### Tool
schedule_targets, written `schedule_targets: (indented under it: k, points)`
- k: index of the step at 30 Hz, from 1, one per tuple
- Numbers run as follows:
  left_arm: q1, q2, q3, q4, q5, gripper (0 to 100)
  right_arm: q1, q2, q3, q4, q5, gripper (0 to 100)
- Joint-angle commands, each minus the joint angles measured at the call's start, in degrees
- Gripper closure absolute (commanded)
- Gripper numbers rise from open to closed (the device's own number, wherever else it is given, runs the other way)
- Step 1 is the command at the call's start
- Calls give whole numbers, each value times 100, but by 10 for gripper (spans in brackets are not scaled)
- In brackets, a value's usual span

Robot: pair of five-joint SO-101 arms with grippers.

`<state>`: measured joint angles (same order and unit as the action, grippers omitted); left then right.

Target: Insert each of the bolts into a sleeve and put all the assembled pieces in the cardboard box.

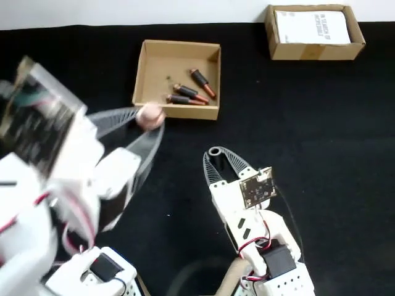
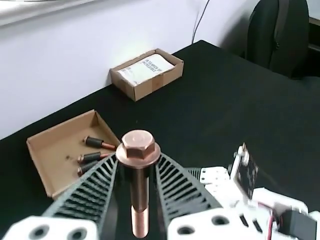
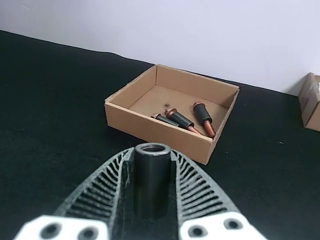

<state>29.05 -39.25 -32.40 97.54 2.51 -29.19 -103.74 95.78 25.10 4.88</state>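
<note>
Your left hand (image 2: 138,165) clamped on copper bolt (image 2: 140,147), bolt head at fingertips, by lower left corner of cardboard box (image 1: 160,68) in upper centre of high view; your right hand (image 3: 152,157) gripping black sleeve (image 3: 152,182), open end showing, lower centre, apart from box; three assembled pieces (image 1: 190,92) lying inside cardboard box; second box (image 1: 308,52) holding paper at upper right of desk (image 1: 321,154).
</note>
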Motion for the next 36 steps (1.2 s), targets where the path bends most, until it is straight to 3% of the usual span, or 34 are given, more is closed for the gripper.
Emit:
schedule_targets:
  k: [1, 8, 13, 18, 23, 26, 31, 36]
  points:
    - [-286, -857, 2308, -1231, 0, 991, -48, -13, 760, 13, 0, 991]
    - [-84, -1938, 6044, -4967, 35, 991, -48, -13, 760, 13, 0, 991]
    - [330, -1780, 6782, -5811, 70, 992, -48, -13, 760, 13, 0, 991]
    - [66, -1279, 7178, -7042, 1213, 992, -48, -13, 760, 13, -35, 991]
    - [-22, -1068, 7213, -7235, 2303, 992, -48, -48, 760, 4, -44, 991]
    - [-48, -1138, 7222, -7226, 2470, 992, -40, -66, 760, -171, -62, 991]
    - [-268, -1226, 7231, -7226, 2470, 992, -40, -66, 760, -549, -800, 991]
    - [-251, -1437, 7626, -7253, 2444, 992, -40, -57, 760, -549, -818, 991]
